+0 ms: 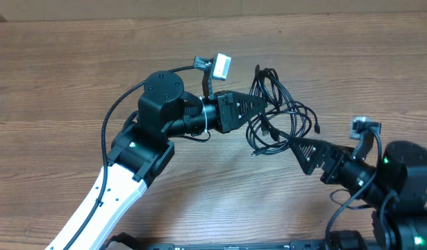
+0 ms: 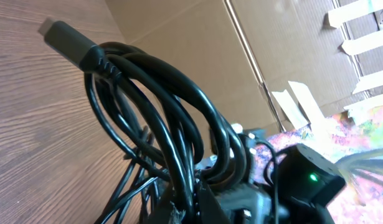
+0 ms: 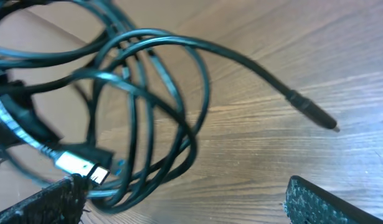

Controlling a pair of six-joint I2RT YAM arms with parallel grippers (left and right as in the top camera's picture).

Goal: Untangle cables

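While the left tool (image 1: 267, 105) is clamping the cables (image 1: 277, 90), the right tool (image 1: 294, 144) is gaping wide. It is hovering just beside them.

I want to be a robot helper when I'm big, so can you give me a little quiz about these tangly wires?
1. True or false: the right fingers are shut tight.
2. What grips the tangled cables? A) the left fingers B) the right fingers C) nothing
3. Fill in: the cables are coloured ____.
Key: 1 false, they stand wide open. 2 A. 3 black.
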